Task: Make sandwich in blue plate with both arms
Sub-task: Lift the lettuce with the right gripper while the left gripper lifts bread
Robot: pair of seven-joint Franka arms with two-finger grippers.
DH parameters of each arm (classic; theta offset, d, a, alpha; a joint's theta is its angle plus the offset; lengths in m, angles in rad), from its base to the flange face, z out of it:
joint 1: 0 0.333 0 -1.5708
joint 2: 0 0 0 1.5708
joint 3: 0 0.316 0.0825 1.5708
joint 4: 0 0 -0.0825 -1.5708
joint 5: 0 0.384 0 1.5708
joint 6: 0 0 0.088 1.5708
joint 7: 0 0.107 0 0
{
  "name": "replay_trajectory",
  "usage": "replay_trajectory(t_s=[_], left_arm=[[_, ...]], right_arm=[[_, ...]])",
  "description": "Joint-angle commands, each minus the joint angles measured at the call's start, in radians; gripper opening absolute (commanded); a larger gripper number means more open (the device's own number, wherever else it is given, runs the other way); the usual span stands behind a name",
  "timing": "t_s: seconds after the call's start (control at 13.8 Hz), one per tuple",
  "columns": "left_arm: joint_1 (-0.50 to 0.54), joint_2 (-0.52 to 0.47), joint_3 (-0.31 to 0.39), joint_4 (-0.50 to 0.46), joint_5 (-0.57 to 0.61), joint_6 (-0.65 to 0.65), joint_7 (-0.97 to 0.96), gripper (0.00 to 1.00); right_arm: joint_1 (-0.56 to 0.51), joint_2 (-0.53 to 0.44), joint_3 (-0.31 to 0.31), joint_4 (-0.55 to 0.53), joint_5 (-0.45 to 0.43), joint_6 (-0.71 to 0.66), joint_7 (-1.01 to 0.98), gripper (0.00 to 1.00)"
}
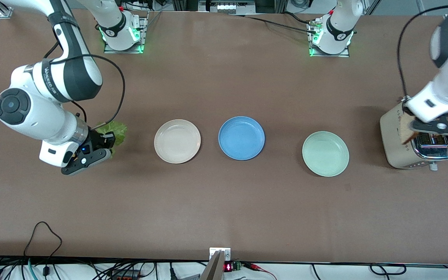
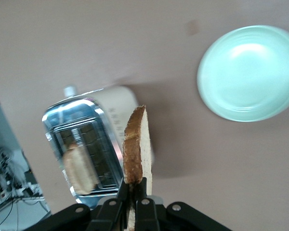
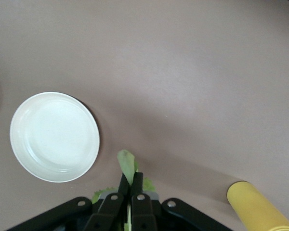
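Bread slice [image 2: 137, 144] clamped in left gripper [image 2: 133, 192] over toaster [image 1: 410, 144]; right gripper [image 3: 130, 185] apparently pinches lettuce [image 1: 112, 130].

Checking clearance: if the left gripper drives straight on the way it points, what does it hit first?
Likely the toaster. The left gripper, shut on a bread slice, points down over the toaster's edge, so the slice's lower edge would probably meet the toaster or the table beside it; depth is unclear.

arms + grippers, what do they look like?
Both arms are glossy white shells with black joint bands and round dark caps, black cables looping alongside. The right gripper and left gripper are black, with two slim fingers; a small blue light glows by the right one.
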Motion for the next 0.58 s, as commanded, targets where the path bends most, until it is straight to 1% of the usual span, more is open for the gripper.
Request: replay_trajectory(t_s=[0.0, 0.22, 0.29, 0.36, 0.51], left_arm=[[0.009, 0.042, -0.010, 0.064, -0.038, -0.039, 0.003, 0.01], [-0.003, 0.056, -0.016, 0.062, -0.041, -0.041, -0.009, 0.01], [-0.017, 0.057, -0.036, 0.068, -0.063, -0.035, -0.015, 0.01], [-0.026, 0.057, -0.053, 0.075, -0.148, -0.031, -0.023, 0.01], [-0.026, 0.067, -0.055, 0.076, -0.373, 0.020, -0.041, 0.01]], right_arm=[[0.015, -0.018, 0.005, 0.007, 0.001, -0.022, -0.016, 0.00], [0.047, -0.018, 0.005, 0.031, 0.001, -0.022, -0.015, 0.00], [0.057, -0.018, 0.005, 0.040, 0.003, -0.022, -0.015, 0.00], [0.063, -0.017, 0.005, 0.043, 0.006, -0.022, -0.015, 0.00], [0.078, -0.017, 0.005, 0.050, 0.023, -0.020, -0.016, 0.00]])
